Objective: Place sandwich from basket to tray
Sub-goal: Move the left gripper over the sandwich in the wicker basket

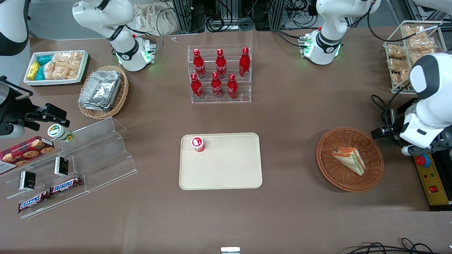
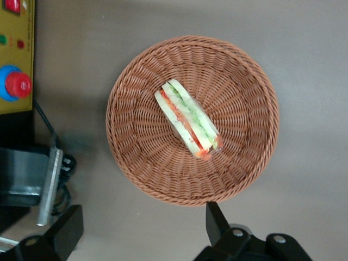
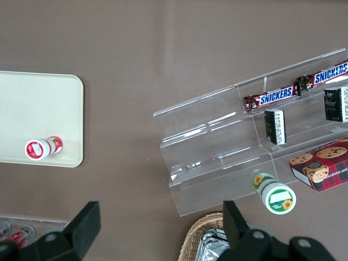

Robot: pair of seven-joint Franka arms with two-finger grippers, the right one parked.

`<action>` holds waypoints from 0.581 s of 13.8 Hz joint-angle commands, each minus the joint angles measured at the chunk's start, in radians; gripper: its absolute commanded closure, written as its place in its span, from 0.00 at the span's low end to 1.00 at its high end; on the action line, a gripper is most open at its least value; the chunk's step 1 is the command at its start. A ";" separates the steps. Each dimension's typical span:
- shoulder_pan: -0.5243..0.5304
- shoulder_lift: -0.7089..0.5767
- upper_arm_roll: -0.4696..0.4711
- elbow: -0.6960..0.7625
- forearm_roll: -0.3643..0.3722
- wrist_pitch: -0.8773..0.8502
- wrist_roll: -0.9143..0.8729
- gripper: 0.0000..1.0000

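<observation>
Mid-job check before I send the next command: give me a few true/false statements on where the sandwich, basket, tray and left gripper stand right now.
1. The sandwich lies in the basket. True.
2. The tray holds nothing. False: a small red-and-white bottle stands on it, in one corner.
3. The gripper is shut on the sandwich. False: it is open, holds nothing, and hangs above the table beside the basket's rim.
4. The basket lies toward the working arm's end of the table from the tray. True.
5. The sandwich stands upright on its crust. False: it lies on its side, filling layers showing along its edge.
</observation>
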 commanded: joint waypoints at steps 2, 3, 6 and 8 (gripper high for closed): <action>-0.013 0.040 -0.011 -0.029 -0.006 0.098 -0.200 0.00; -0.013 0.042 -0.011 -0.051 -0.008 0.135 -0.247 0.00; -0.013 0.072 -0.011 -0.105 -0.008 0.241 -0.338 0.01; -0.011 0.109 -0.011 -0.115 -0.006 0.281 -0.396 0.01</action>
